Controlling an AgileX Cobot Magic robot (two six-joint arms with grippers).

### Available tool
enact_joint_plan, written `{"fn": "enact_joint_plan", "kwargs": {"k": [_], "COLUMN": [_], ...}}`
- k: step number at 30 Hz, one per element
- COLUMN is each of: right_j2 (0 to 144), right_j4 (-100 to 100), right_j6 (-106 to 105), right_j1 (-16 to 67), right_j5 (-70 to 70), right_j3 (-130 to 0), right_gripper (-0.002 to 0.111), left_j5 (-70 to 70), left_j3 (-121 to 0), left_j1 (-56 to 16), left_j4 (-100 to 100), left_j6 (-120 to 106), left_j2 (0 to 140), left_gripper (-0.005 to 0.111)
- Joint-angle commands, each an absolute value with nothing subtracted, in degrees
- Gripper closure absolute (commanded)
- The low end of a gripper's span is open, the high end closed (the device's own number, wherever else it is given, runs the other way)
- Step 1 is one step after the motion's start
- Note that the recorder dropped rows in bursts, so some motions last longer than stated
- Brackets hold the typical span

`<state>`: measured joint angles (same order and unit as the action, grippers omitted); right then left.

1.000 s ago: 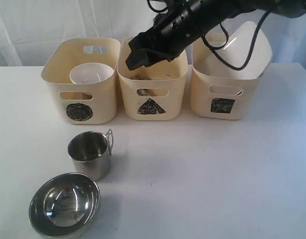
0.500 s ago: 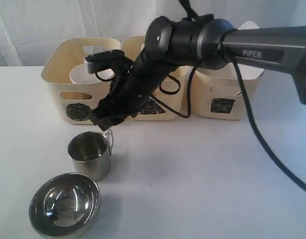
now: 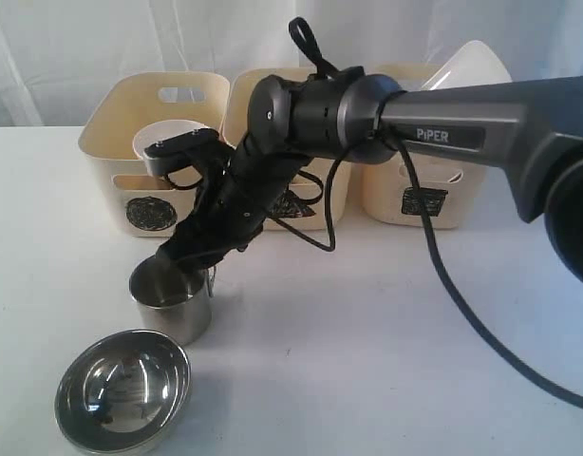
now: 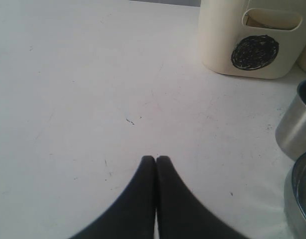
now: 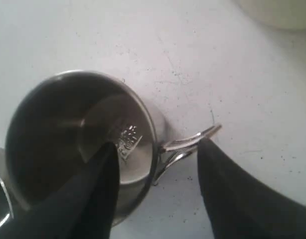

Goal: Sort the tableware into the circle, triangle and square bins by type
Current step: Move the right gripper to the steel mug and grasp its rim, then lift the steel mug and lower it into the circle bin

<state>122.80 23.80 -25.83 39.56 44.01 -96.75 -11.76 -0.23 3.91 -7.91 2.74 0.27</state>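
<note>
Mug (image 5: 63,124), shiny steel with wire handle, perhaps stamped inside; right end effector (image 5: 158,144) spread astride its rim

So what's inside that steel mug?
The mug looks empty, with only a stamped mark on its bottom. One finger of the right gripper is in or just over its mouth and hides part of the inside.
</note>
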Motion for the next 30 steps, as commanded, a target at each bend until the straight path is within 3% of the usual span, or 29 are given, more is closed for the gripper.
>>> {"fn": "enact_joint_plan", "kwargs": {"k": [1, 6, 13, 30], "right_j2": [124.4, 125.0, 124.2, 115.6], "right_j4": [23.5, 23.5, 23.3, 23.6], "right_j6": [-25.2, -25.4, -25.4, -25.4], "right_j1": [40.5, 41.2, 41.2, 41.2], "right_j5": [45.2, 44.5, 44.3, 22.6], "right_j3": [-96.5, -96.5, -96.6, -96.6], "right_gripper": [0.061, 0.066, 0.109, 0.108], "left_j5": [-11.6, -11.6, -11.6, -11.6], "left_j3": [0.0, 0.0, 0.0, 0.0], "left_j1": [3.9, 3.9, 3.9, 3.9], "left_j4": [-8.1, -8.1, -8.1, -8.1], "left_j6": [2.7, 2.7, 2.7, 2.7], "left_j2": [0.0, 0.0, 0.0, 0.0], "left_gripper": [0.107, 0.107, 0.107, 0.107]}}
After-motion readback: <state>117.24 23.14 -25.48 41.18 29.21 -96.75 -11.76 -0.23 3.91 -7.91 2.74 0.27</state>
